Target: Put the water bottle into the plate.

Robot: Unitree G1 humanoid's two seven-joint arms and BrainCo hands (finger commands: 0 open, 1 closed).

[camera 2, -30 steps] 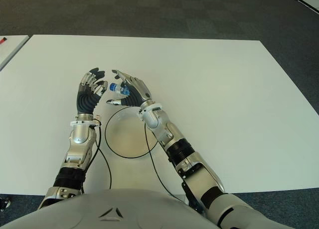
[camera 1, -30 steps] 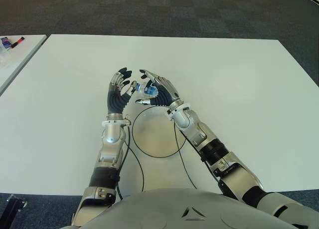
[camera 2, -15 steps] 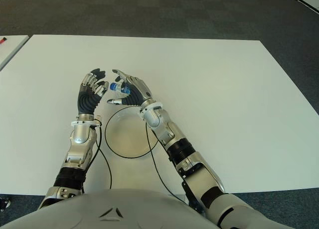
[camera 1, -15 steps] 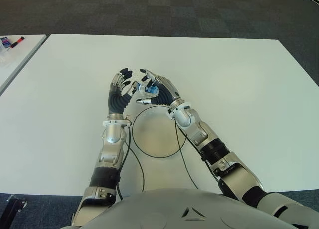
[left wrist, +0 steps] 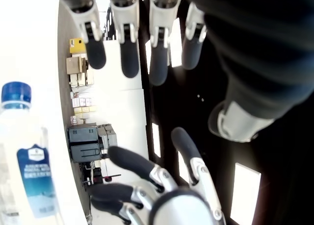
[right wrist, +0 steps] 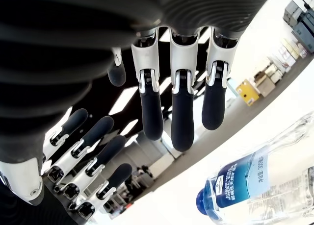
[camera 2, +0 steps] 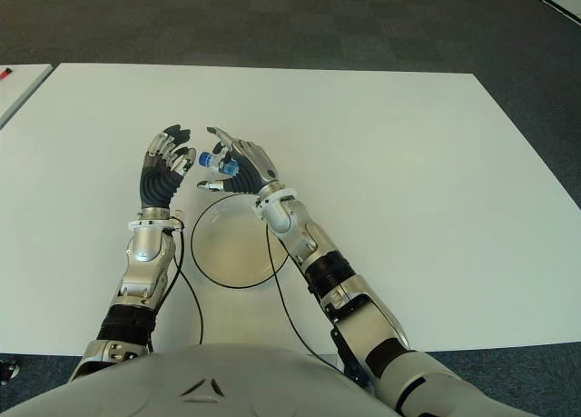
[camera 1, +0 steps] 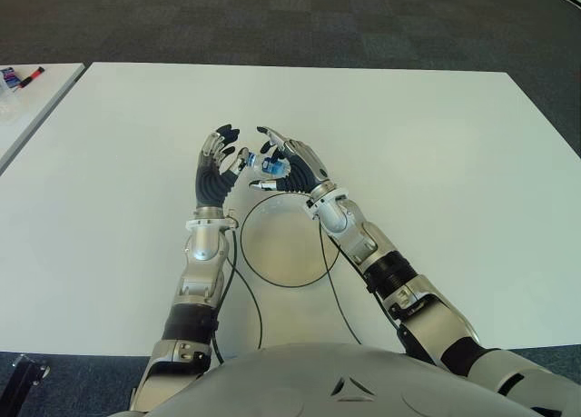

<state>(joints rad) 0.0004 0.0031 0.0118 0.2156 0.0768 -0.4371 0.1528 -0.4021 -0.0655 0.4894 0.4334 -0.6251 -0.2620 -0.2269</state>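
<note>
Left eye view: the water bottle [camera 1: 270, 165], clear with a blue cap and blue label, sits between the two raised hands, above the far rim of the plate [camera 1: 283, 282] on the white bench [camera 1: 436, 144]. The right hand [camera 1: 292, 164] hovers above it, fingers loosely spread. The left hand [camera 1: 218, 167] stands just beside it, palm facing it, fingers extended, holding nothing.

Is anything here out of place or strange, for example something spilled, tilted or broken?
Nothing looks spilled or broken. The water bottle is not in the plate; it shows between the left hand and the right hand, just beyond the plate's far rim. Both hands have spread fingers, and neither wrist view shows them closed on the bottle.
</note>
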